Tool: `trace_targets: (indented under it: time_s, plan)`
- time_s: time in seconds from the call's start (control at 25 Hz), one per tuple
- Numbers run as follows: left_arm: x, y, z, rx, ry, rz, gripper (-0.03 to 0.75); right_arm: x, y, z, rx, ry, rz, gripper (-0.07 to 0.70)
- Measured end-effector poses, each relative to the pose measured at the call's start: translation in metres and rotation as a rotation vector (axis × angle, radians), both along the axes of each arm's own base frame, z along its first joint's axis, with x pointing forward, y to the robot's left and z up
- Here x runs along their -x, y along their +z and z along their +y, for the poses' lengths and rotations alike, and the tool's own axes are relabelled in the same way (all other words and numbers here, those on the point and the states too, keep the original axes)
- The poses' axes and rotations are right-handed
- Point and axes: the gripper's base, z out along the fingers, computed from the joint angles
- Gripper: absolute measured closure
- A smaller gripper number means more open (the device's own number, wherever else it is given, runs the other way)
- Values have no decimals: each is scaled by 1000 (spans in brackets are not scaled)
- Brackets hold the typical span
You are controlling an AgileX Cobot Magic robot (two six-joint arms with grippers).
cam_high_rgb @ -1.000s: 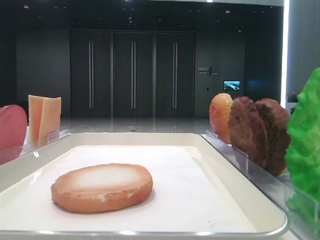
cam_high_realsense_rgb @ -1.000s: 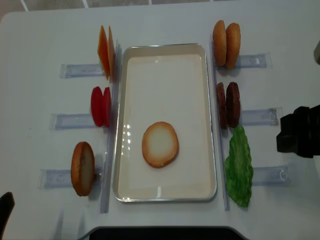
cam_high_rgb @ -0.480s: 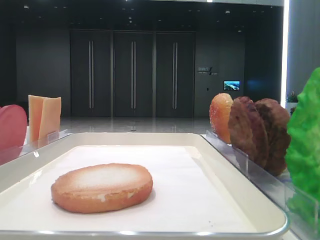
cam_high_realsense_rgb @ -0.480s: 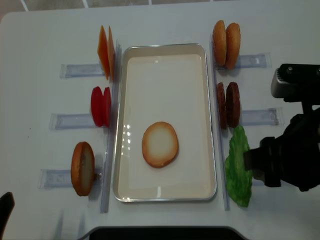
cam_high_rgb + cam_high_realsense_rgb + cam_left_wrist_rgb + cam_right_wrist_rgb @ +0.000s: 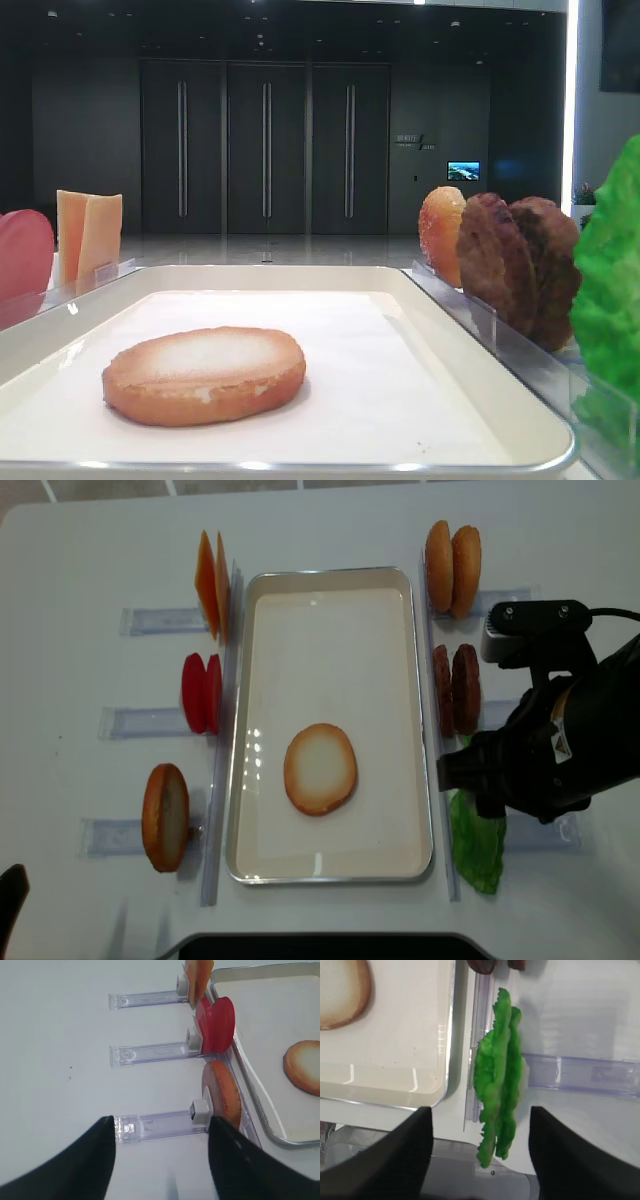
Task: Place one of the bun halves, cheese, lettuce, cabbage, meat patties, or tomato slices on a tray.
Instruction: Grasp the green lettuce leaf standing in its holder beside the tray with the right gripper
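Swung my right arm in over the lettuce (image 5: 497, 1077)

Right fingers (image 5: 480, 1155) spread wide, leaf between them, nothing pinched; lettuce goes on the tray (image 5: 442, 1040) next, I'd guess.

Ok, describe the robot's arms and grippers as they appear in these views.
The right arm is bulky matte black, with a grey rectangular camera block on top, a thin black cable behind it and a small white triangular sticker. In the wrist views, the right gripper and left gripper show broad, plain black fingers.

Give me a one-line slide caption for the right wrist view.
Open right claw poised over upright lettuce beside the tray.
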Motion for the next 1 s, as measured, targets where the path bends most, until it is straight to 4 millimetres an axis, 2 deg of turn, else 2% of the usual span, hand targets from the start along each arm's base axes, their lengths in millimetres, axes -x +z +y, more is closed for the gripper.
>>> trace_targets:
  time_s: [0.52, 1.0]
  plan:
    - [0, 0, 0, 0, 0, 0, 262, -13, -17, 12, 21, 4, 6, 226]
    - [0, 0, 0, 0, 0, 0, 262, -13, -17, 10, 38, 12, -6, 239]
